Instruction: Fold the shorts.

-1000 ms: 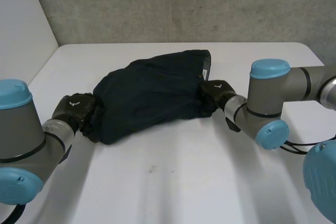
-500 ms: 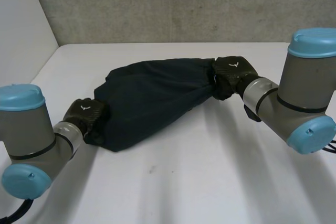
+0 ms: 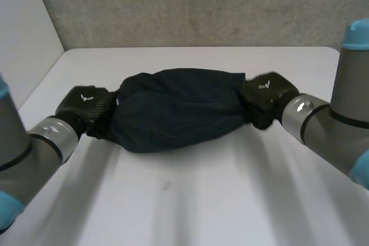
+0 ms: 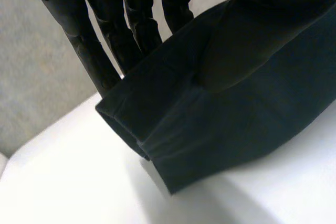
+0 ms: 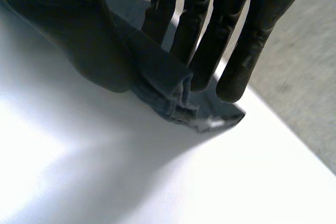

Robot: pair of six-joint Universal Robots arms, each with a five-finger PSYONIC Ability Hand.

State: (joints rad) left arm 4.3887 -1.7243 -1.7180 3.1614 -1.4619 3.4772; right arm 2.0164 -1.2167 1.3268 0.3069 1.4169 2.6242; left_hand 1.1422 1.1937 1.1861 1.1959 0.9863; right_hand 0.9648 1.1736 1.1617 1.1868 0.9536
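The dark navy shorts [image 3: 179, 108] are held sideways between my two hands over the middle of the white table [image 3: 196, 200]. My left hand [image 3: 86, 105] holds one end. In the left wrist view its fingers [image 4: 131, 24] and thumb pinch a hemmed edge of the shorts [image 4: 252, 114]. At the other end my right hand [image 3: 266, 93] pinches the cloth. There its fingers [image 5: 210, 35] press a thick folded edge of the shorts [image 5: 157, 72] against the thumb. The cloth's belly sags above the tabletop.
A grey concrete wall [image 3: 202, 4] runs along the table's far edge. A white panel [image 3: 23, 33] stands at the left side. Bare tabletop lies in front of the shorts.
Both hands have lifted the shorts, which hang loosely between them. The left hand's fingers have closed on the cloth's edge. The right hand has swung outward to the right.
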